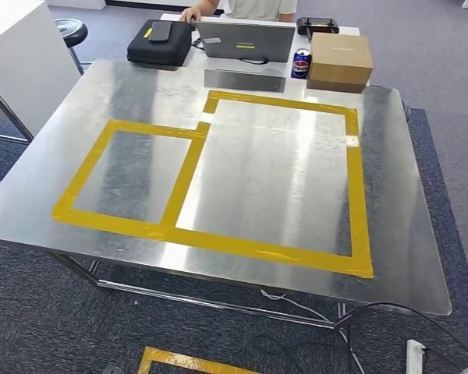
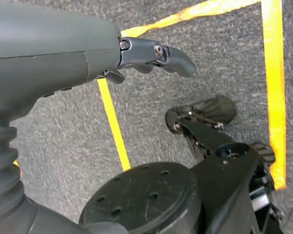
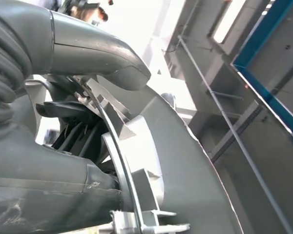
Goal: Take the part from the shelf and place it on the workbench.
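At far left, hanging over grey carpet: left robot hand, fingers apart, holding nothing. Ahead, across the middle: bare steel table with yellow tape frames. At right: right robot hand wrapped around the grey curved part, evidently the nearer one for setting down; long axis unclear.

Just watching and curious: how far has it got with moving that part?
Picked up: the right hand grips the curved grey metal part. The left hand hangs above the carpet, holding nothing. Left to do: set it on the shiny steel workbench, whose yellow-taped rectangles hold nothing yet.
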`<state>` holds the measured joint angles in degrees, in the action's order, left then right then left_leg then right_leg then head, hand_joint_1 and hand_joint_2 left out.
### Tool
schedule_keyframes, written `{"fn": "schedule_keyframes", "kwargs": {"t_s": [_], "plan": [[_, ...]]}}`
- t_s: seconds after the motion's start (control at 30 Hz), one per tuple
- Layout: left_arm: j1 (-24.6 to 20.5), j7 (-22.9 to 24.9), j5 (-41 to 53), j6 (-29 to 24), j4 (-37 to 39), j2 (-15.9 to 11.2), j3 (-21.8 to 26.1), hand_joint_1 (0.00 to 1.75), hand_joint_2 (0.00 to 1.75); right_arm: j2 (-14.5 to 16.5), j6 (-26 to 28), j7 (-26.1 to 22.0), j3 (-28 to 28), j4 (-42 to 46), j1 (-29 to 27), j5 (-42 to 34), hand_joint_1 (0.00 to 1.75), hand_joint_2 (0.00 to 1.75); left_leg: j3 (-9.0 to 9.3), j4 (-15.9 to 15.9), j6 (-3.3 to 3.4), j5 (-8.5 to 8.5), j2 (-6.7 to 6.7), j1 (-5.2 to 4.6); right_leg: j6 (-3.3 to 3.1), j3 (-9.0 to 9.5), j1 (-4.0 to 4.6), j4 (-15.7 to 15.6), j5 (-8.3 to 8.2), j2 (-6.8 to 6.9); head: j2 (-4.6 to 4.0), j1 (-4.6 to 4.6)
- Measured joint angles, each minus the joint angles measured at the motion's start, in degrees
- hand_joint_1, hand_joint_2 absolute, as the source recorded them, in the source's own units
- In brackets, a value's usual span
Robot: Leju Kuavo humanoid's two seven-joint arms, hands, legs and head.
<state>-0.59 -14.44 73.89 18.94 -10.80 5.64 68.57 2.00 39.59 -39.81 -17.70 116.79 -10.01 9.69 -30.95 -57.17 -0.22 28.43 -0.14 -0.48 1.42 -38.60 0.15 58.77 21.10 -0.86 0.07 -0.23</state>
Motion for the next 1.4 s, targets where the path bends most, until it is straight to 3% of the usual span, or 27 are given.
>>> {"fn": "schedule_keyframes", "kwargs": {"t_s": [0.13, 0.37, 0.7, 0.87, 1.1, 1.27, 1.4], "plan": [[-0.1, -0.8, 1.1, 0.9, 0.0, -0.1, 0.0, 0.0, 1.75, -1.8, 0.2, 0.1, -3.8, -7.7, 2.2, -0.2, 1.75, 1.75, 0.0, 0.0, 0.04, 0.03, 0.01, 0.01, 0.03, -0.02, -0.01, 0.0, 0.02, -0.03, 0.0, 0.0], [-0.1, -1.0, 2.9, 1.4, 0.0, -0.4, -0.4, 0.0, 1.75, -2.9, 0.3, 0.0, -10.6, -12.8, 6.5, -3.6, 1.75, 1.75, 0.01, 0.0, 0.03, 0.01, 0.0, 0.04, 0.04, -0.04, 0.0, 0.0, 0.03, -0.04, 0.0, 0.0], [-0.1, -0.9, 3.3, 1.0, 0.0, -0.5, -1.0, 0.0, 1.75, -4.2, 0.2, 0.0, -12.7, -16.8, 8.4, -4.3, 1.75, 1.75, 0.02, 0.1, 0.02, 0.0, 0.01, 0.05, 0.04, -0.04, 0.02, 0.0, 0.03, -0.04, 0.0, -0.01], [-0.3, 1.3, 0.9, -0.2, 0.0, -0.8, -0.7, 0.0, 1.75, -11.2, -1.6, 2.3, -14.8, -28.1, 12.3, -6.1, 1.75, 1.75, 0.01, 0.1, 0.14, -0.05, 0.0, -0.11, 0.1, -0.01, -0.11, 0.0, 0.01, 0.02, 0.0, 0.01], [-0.6, 5.0, -1.2, 2.8, 0.0, -1.4, 2.0, 0.0, 1.75, -22.1, -10.6, 10.8, -15.6, -43.5, 19.6, -4.1, 1.75, 1.75, -0.02, 0.1, 0.31, -0.05, 0.02, -0.26, 0.24, -0.08, -0.32, 0.0, -0.07, -0.05, 0.0, 0.01], [-0.7, 5.8, -0.6, 2.6, 0.0, -1.4, 2.2, 0.0, 1.75, -24.7, -12.1, 12.2, -14.5, -48.8, 23.8, -3.5, 1.75, 1.75, -0.07, 0.1, 0.43, -0.17, -0.08, -0.24, 0.25, -0.07, -0.29, 0.0, -0.07, 0.18, 0.0, 0.01], [-0.8, 5.7, 0.0, 1.8, 0.0, -1.3, 2.3, 0.0, 1.75, -26.3, -17.9, 17.2, -11.9, -52.7, 27.3, -1.7, 1.75, 1.75, -0.11, 0.1, 0.39, -0.21, -0.01, -0.24, 0.23, -0.17, -0.33, 0.0, -0.16, 0.02, 0.0, 0.01]]}}
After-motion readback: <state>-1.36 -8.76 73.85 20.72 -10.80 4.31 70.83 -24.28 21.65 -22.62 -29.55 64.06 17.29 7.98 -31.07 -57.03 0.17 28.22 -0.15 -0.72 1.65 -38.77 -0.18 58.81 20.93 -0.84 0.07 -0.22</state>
